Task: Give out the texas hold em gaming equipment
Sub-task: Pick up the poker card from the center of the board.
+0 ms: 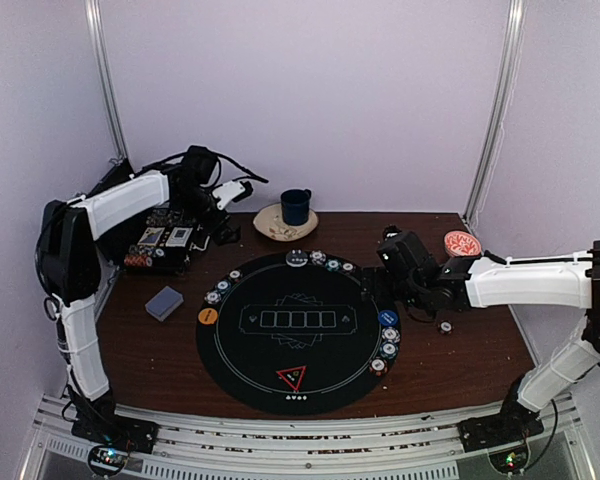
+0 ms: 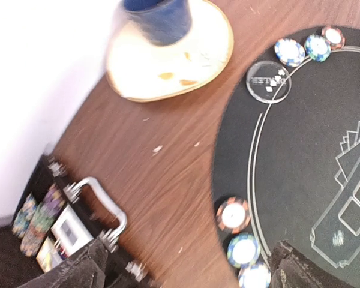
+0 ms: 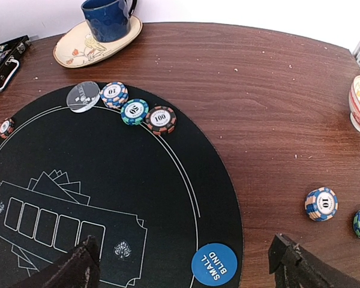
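Observation:
The black round mat (image 1: 298, 330) carries striped chips at its far rim (image 1: 318, 258), left rim (image 1: 220, 290) and right rim (image 1: 388, 345). It also holds a clear dealer disc (image 1: 296, 258), an orange button (image 1: 208, 316), a blue small-blind button (image 3: 214, 264) and a red-edged triangle (image 1: 291, 378). A card deck (image 1: 164, 302) lies left of the mat. Two loose chips (image 3: 321, 204) rest on the wood to the right. My left gripper (image 2: 186, 270) hangs open and holds nothing, above the table between the case and three chips (image 2: 233, 215). The right gripper (image 3: 189, 270) is open over the mat's right edge.
An open black chip case (image 1: 165, 240) with a metal handle (image 2: 99, 201) stands at the back left. A dark blue mug (image 1: 296, 206) on a cream saucer (image 1: 275, 228) sits behind the mat. A red-patterned bowl (image 1: 462, 243) is at the back right.

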You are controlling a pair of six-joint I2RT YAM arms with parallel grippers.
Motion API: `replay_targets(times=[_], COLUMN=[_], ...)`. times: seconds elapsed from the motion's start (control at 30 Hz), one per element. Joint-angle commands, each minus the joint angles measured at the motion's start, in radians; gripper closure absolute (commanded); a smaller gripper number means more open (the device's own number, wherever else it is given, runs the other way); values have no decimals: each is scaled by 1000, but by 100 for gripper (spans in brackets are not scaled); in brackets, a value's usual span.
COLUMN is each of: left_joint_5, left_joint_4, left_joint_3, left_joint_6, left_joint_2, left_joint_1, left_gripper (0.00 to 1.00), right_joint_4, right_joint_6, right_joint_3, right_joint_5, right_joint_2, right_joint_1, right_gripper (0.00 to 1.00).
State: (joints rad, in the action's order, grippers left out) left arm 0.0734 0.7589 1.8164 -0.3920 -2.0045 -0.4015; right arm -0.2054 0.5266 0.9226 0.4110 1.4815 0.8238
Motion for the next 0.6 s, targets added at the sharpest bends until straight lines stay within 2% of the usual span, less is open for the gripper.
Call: replay_targets(times=[0.0,0.17,0.33,0.57], left_joint_5=[38,54,112,168], left_joint_4=[-13,-32,0,19], left_joint_3=[-123,-322,-467,-565], left_joint_6=[-17,-53,-108,-157], left_joint_2=[133,254,370,386], left_joint_1=[80,173,284,383], left_gripper=[2,2,2,2], right_joint_4=[-3,21,15,55], right_joint_6=[17,31,63,55], right_joint_3=[10,1,-4,-15], right_joint_5=[23,-41,-49,-2], right_joint_2=[15,21,-1,-3], right_joint_1=[-5,9,88,182], right_gripper=[0,0,0,0])
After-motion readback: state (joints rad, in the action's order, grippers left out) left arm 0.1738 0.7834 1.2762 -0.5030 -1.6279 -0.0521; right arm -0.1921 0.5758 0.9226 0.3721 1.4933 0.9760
